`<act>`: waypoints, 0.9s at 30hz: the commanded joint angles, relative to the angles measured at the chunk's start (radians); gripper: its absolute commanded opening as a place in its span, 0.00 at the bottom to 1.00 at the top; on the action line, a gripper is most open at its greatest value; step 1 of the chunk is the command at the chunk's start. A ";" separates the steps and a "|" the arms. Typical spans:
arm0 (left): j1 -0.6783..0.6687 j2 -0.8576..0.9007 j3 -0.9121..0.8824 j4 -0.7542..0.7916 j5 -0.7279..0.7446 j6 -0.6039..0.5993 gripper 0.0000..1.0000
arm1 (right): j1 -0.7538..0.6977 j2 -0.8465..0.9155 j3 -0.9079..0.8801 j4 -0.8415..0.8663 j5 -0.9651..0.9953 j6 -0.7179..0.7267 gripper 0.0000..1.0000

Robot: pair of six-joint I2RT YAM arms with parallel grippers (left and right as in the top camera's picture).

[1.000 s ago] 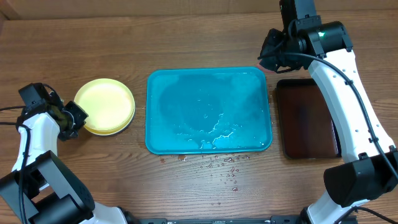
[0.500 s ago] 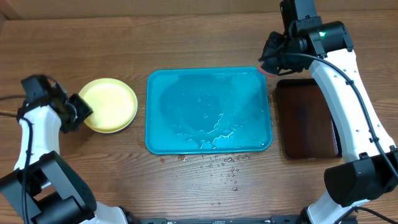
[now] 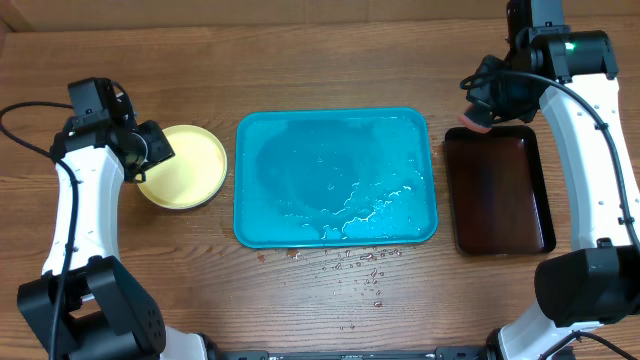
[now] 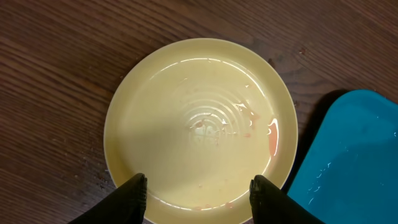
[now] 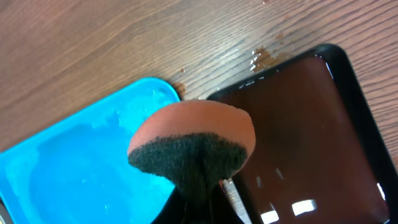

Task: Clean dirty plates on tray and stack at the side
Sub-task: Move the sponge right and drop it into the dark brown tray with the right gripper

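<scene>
Two robot arms beside a wet turquoise tray: one hovers open above a yellow plate, the other grips a sponge.

The left gripper (image 4: 200,200) has its jaws spread wide, one fingertip on each side of the near rim of a pale yellow plate (image 4: 200,124), holding nothing. The plate rests on the wooden table (image 3: 150,60) just left of the tray (image 3: 335,178) and shows faint red traces. Whether other plates lie beneath it cannot be told. The right gripper (image 3: 483,108) is pinched on an orange sponge (image 5: 193,146), dark scouring face up, above the corner of a dark tray (image 3: 498,190). The turquoise tray holds only water, so the task looks close to done. Next, the sponge probably needs setting down on the dark tray.
</scene>
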 commanded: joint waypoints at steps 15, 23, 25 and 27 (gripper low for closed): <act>-0.259 -0.016 0.018 0.084 0.120 0.154 0.81 | -0.177 -0.003 -0.282 0.066 0.095 -0.249 0.04; -0.320 -0.016 0.017 0.107 0.110 0.153 1.00 | -0.186 -0.003 -0.512 0.246 0.032 -0.513 0.04; -0.320 -0.016 0.017 0.107 0.110 0.153 1.00 | -0.186 -0.003 -0.536 0.275 0.031 -0.513 0.04; -0.320 -0.016 0.017 0.107 0.111 0.153 1.00 | -0.186 -0.003 -0.539 0.288 0.031 -0.516 0.04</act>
